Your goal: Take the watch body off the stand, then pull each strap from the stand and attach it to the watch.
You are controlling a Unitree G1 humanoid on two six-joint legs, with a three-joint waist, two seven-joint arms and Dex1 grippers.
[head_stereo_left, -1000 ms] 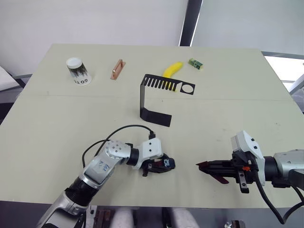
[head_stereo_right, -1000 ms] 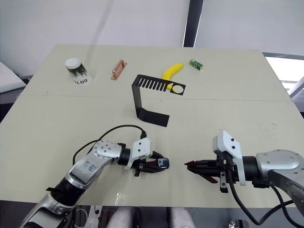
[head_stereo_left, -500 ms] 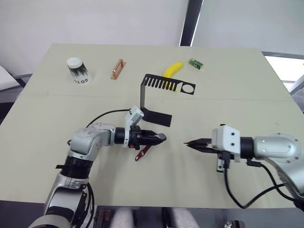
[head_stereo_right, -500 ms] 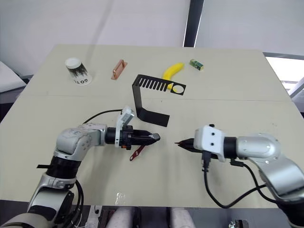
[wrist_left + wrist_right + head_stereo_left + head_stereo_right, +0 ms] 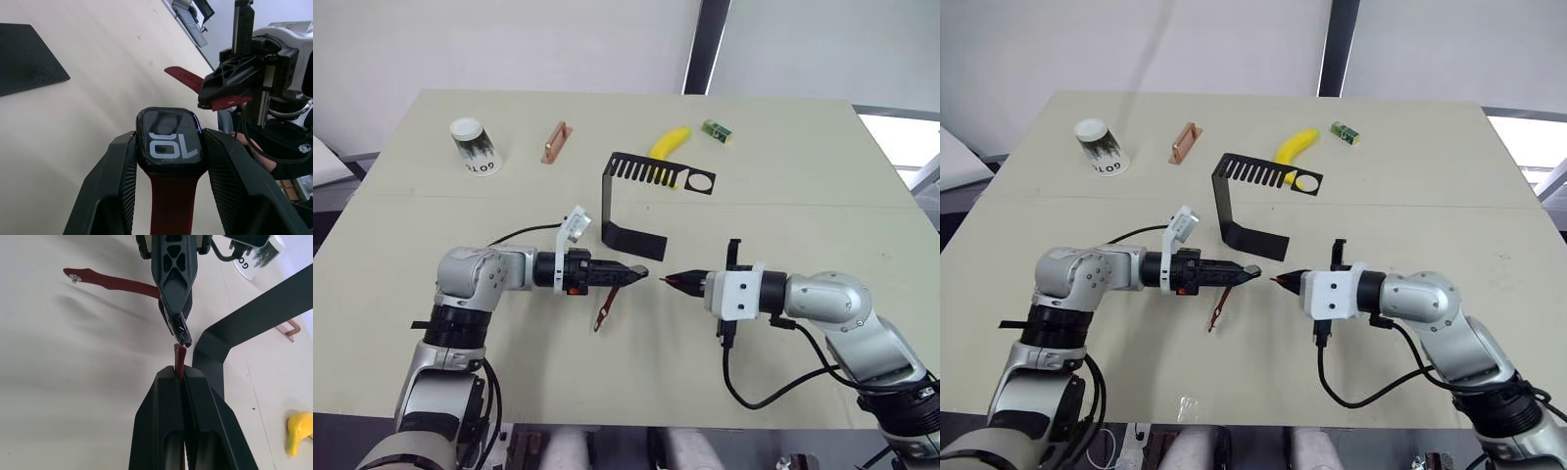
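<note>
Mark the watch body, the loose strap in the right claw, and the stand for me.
watch body [image 5: 168, 145], left wrist view, middle of its glassy face.
loose strap [image 5: 180, 354], right wrist view, tip sticking out of the claw.
stand [image 5: 632, 240], left eye view, flat base.

1. The robot's left arm [image 5: 470, 284] is built of rounded silver-grey housings joined by black collars, with a white block at the wrist.
2. A black cable loops from the left forearm to that wrist block.
3. The left gripper [image 5: 641, 276] has slim black fingers [image 5: 110, 186] with ribbed, textured inner pads.
4. The right arm [image 5: 832, 304] matches it in silver-grey, with a white wrist block and a black cable.
5. The right gripper [image 5: 668, 281] ends in smooth black fingers [image 5: 161, 431].
</note>
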